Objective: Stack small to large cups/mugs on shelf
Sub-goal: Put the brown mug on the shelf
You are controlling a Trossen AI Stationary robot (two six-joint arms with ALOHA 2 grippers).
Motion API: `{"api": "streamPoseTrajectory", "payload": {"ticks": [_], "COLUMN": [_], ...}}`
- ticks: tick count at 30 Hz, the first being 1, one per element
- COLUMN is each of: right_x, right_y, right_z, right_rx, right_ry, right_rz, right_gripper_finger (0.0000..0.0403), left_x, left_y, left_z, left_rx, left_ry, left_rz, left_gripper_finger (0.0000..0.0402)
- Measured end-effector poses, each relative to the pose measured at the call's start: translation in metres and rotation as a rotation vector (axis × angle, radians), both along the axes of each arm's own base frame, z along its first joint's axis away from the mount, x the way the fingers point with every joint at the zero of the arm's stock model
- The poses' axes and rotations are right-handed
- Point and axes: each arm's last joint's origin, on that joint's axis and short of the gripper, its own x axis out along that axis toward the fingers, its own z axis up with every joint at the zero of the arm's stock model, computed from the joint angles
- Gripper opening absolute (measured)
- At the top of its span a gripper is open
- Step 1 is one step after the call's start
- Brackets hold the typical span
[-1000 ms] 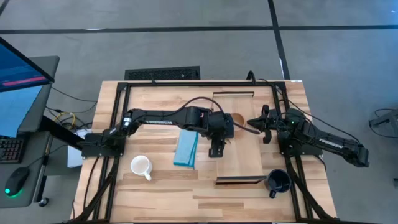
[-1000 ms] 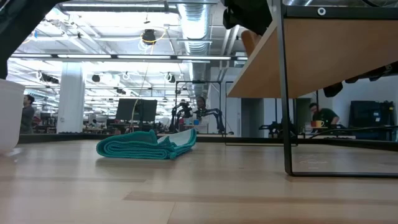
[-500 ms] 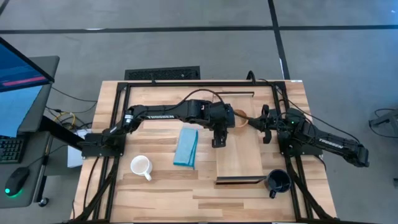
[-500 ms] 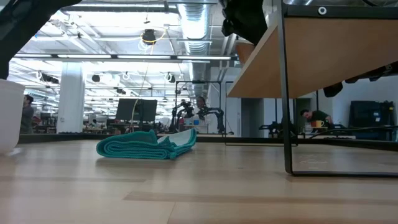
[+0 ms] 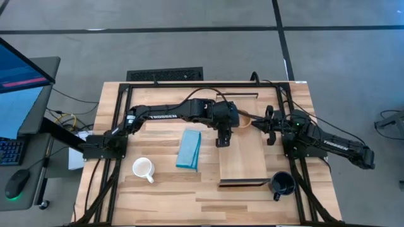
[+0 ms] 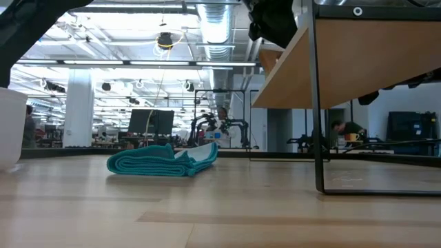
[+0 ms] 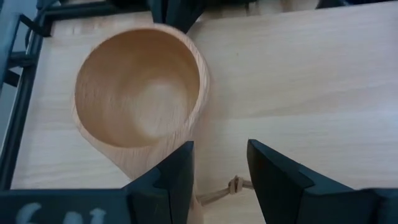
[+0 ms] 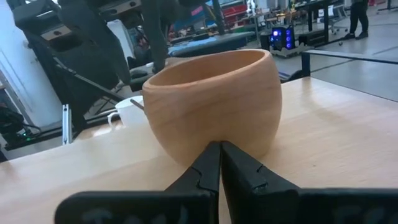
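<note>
The small light-brown wooden cup (image 7: 140, 93) stands upright on the far half of the shelf (image 5: 243, 161). My left gripper (image 7: 217, 180) hangs above the shelf just left of the cup, pointing down, open. Its fingers straddle the knotted cord (image 7: 233, 185) by the cup's handle, and I cannot tell whether a finger touches the cup. My right gripper (image 8: 217, 163) is shut and lies level at the cup's right side. On the tabletop, the white mug (image 5: 143, 168) stands near the left and the navy mug (image 5: 282, 183) beside the shelf's near end. My right gripper is shut, and its fingertips (image 8: 214, 152) lie against the lowest part of the wooden cup's outer wall (image 8: 214, 134), on the side away from the handle. The fingers come level from the table's right. The cup stands upright with its base on the shelf.
A folded blue cloth (image 5: 189, 149) lies on the tabletop left of the shelf. Dark brackets close the shelf's far end (image 5: 237, 95) and near end (image 5: 243, 183). The near half of the shelf board is bare wood. A dark frame rims the table.
My left gripper has moved toward the table's far edge and slightly right, along the shelf, closer to the wooden cup. In the low view the gripper and cup now show lower against the shelf's edge. My right arm has stayed in place.
</note>
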Motion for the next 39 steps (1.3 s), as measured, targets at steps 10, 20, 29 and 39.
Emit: {"api": "streamPoseTrajectory", "payload": {"ticks": [10, 20, 29, 39], "right_x": [0.0, 0.0, 0.0, 0.0], "right_y": [-0.001, -0.001, -0.001, -0.003], "right_z": [-0.001, -0.001, 0.0, 0.0], "right_rx": [0.0, 0.001, -0.013, -0.056], "right_ry": [0.006, 0.01, 0.005, 0.011], "right_rz": [-0.045, -0.045, -0.046, -0.096], "right_gripper_finger": [0.0037, 0.0037, 0.0037, 0.0037], "left_x": [0.0, -0.002, -0.003, -0.002], "left_y": [0.018, 0.005, 0.024, 0.037], "left_z": [-0.001, -0.006, -0.006, -0.005], "left_rx": [-0.061, -0.06, -0.006, -0.007], "left_ry": [0.001, 0.053, 0.051, 0.027], "left_rz": [-0.005, -0.046, 0.014, 0.036], "left_gripper_finger": [0.0141, 0.0141, 0.0141, 0.0141]}}
